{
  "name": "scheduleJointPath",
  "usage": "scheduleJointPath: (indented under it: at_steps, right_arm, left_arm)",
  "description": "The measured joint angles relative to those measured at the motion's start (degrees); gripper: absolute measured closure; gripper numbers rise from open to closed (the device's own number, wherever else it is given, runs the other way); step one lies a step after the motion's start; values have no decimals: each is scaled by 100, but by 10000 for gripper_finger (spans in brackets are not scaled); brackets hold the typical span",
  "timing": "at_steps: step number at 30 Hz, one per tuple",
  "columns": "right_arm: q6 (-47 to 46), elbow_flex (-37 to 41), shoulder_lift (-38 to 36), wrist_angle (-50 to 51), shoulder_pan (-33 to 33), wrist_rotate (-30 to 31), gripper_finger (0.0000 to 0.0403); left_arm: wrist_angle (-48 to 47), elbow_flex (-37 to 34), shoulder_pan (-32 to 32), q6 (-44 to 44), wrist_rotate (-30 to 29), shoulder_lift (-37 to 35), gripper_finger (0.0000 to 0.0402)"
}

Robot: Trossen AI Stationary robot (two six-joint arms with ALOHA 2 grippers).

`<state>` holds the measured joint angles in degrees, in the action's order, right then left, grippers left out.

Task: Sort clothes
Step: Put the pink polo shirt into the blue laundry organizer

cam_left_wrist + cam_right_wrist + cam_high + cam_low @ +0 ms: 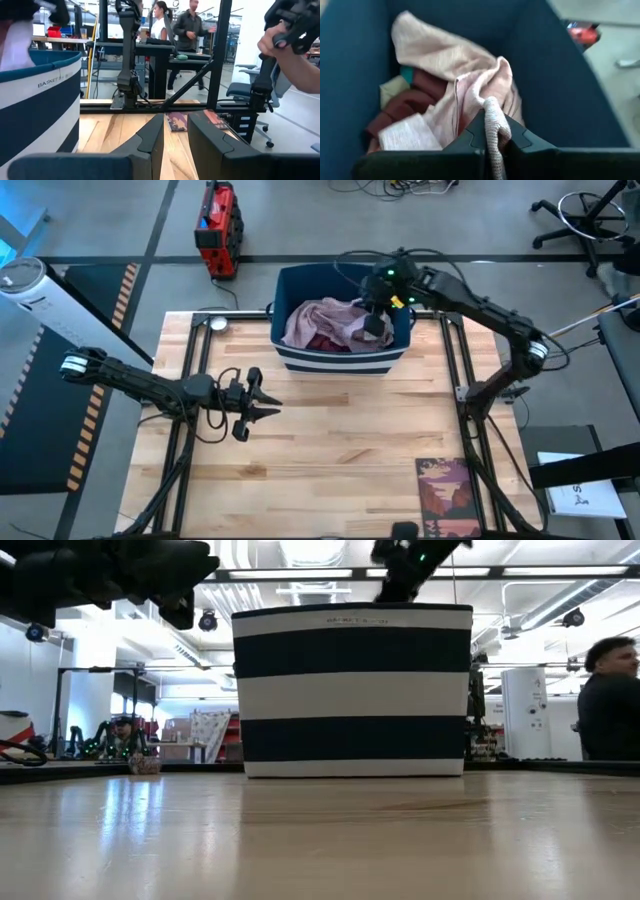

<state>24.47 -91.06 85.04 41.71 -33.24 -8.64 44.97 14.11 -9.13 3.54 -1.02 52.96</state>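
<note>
The clothes lie piled in the dark blue bin with white stripes (340,360) at the table's far edge. A mauve-pink garment (320,320) lies on top, with maroon (405,102), teal (406,74) and pale pieces under it. My right gripper (374,320) reaches down into the bin's right part and is shut on the mauve-pink garment (450,65). My left gripper (262,404) hovers open and empty over the table's left middle. In the low view the bin (352,690) hides its contents. My right gripper pinches a bunched fold of the mauve-pink garment (492,117) between its two fingers, coming from above and pointing down into the bin. The fold runs back between the fingers. The rest of the garment lies slack on the pile.
A dark reddish flat board (450,492) lies at the table's near right edge. A small round metal thing (217,323) sits at the far left corner. People stand in the room beyond the table (187,30). A hand shows near the right arm (295,55).
</note>
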Motion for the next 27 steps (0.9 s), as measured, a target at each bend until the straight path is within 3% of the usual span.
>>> scheduleJointPath:
  at_steps: [7, 11, 22, 27]
  right_arm:
    - [-248, 737, -563, -819, 32, -32, 399]
    - [-554, 1214, -528, -1008, -15, 24, 377]
    - [-925, 1537, -47, -1073, -15, 421, 184]
    - [-848, 1336, -85, -1175, -15, 410, 124]
  left_arm:
    - [-2, 0, 100, -1, 4, -14, 328]
    - [-1, 0, 108, 1, 3, -15, 328]
    - [2, 0, 108, 31, 2, -14, 328]
    - [2, 0, 108, 45, 2, -14, 328]
